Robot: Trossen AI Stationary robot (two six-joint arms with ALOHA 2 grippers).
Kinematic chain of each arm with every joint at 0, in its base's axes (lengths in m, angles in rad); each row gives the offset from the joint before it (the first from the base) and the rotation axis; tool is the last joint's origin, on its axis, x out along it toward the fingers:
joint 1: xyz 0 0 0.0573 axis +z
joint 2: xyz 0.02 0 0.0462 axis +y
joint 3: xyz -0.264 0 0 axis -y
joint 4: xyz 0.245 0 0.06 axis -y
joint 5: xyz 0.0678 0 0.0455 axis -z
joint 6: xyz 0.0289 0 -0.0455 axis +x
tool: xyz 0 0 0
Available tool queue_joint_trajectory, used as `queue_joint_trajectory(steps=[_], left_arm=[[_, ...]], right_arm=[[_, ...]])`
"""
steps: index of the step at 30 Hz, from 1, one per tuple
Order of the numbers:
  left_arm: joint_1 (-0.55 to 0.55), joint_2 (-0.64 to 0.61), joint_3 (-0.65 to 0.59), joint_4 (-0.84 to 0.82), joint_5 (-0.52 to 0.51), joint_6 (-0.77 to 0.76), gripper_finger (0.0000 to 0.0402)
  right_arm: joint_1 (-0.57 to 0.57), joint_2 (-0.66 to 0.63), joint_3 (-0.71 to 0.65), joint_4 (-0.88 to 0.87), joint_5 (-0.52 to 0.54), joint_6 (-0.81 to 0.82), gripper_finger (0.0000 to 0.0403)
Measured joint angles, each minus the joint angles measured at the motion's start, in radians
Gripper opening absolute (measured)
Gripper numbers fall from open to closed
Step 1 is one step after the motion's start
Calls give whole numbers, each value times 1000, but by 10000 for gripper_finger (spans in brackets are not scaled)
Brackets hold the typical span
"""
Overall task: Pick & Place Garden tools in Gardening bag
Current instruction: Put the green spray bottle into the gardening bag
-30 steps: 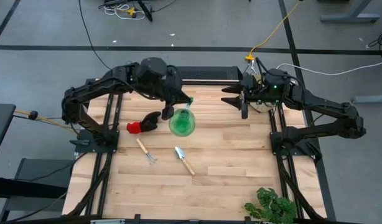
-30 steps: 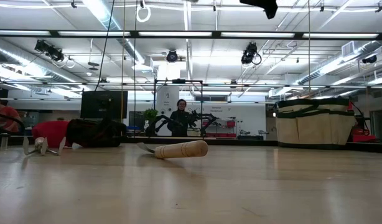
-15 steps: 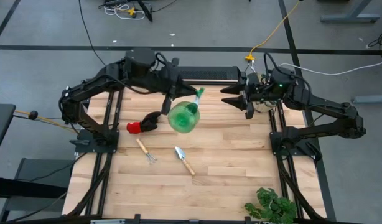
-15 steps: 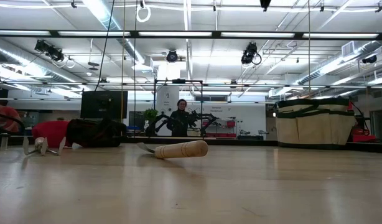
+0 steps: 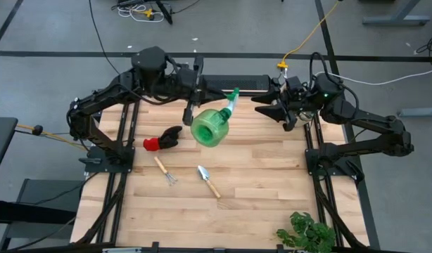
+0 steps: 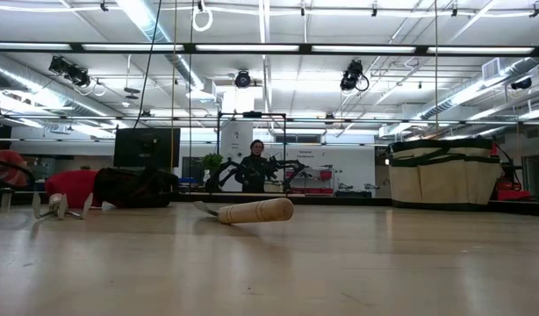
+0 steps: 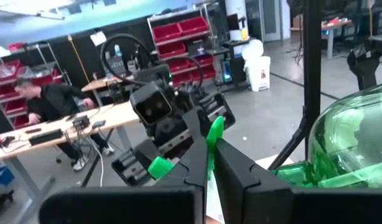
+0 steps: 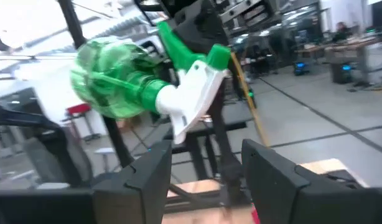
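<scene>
Gripping the green spray bottle by its trigger, the left claw is carrying it high above the back of the surface, its fingers pinching shut on the trigger. The bottle is hanging tilted, its round body lower and nearer the middle, its nozzle pointing toward the right claw, which is waiting with fingers spread near the back right corner. I judge the main risk to be slippage: the hold is narrow and off the bottle's heavy end, so a quick swing could be twisting it loose. A collision between the two claws is also possible, since the nozzle is already near the right one. The gardening bag is showing clearly only in the low view, standing at the far right. The glove, mini rake and trowel are lying below, untouched.
</scene>
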Motion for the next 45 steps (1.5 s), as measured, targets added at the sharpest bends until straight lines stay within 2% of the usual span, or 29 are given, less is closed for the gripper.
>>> queue_joint_trajectory(steps=[6,15,29,45], left_arm=[[0,0,0,14,11,3,23],[0,0,-1,39,29,-1,23],[-1,0,-1,55,54,-1,22],[0,0,-1,81,79,-2,23]], right_arm=[[0,46,0,101,-92,85,196],[0,164,0,386,-174,188,200],[0,271,0,676,-201,336,262],[1,356,0,870,-229,431,263]])
